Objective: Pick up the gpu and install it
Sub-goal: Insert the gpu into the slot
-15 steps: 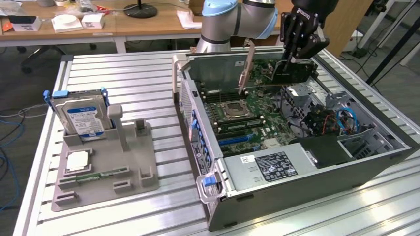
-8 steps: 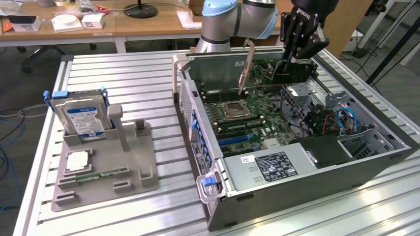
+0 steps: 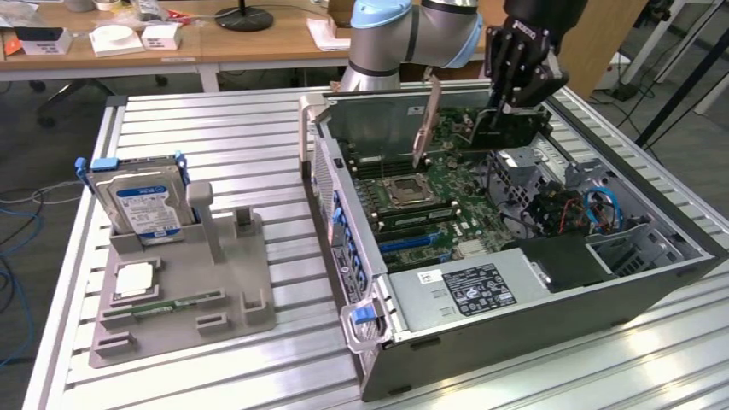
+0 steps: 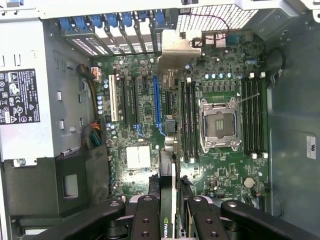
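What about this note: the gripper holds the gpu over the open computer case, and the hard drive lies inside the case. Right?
One slip. The gripper holds the gpu over the open computer case, but the hard drive is not inside it: the exterior view shows it standing upright in the gray holder on the table, at that view's left.

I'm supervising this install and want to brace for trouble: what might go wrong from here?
The pincer holds the black flat graphics card with a silver bracket above the green motherboard; it may miss the long blue slot. Its bracket could snag the grey case's rear wall.
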You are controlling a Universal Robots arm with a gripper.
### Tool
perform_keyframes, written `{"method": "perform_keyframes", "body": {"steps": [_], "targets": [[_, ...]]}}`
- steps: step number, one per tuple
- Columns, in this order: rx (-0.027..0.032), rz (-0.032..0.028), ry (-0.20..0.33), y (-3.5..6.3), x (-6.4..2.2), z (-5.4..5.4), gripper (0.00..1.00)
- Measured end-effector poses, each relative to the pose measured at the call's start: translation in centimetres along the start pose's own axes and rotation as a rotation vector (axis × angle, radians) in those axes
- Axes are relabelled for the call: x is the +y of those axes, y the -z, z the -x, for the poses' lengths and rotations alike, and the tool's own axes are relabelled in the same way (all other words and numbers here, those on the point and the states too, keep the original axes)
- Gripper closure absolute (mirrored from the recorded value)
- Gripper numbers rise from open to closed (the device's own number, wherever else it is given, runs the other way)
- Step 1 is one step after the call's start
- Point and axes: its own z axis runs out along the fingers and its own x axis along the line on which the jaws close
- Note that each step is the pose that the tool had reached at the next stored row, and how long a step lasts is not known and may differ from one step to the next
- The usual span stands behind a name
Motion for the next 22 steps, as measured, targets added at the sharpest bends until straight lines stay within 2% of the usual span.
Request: {"method": "perform_keyframes", "body": {"steps": [13, 19, 20, 22], "targets": [[0.0003, -0.0024, 0.033, -1.16, 0.01, 0.0, 0.74], [0.0004, -0.0024, 0.035, -1.19, 0.01, 0.0, 0.74], [0.0003, -0.0031, 0.035, -1.21, 0.01, 0.0, 0.74], [-0.0003, -0.0096, 0.034, -1.29, 0.02, 0.0, 0.74]]}}
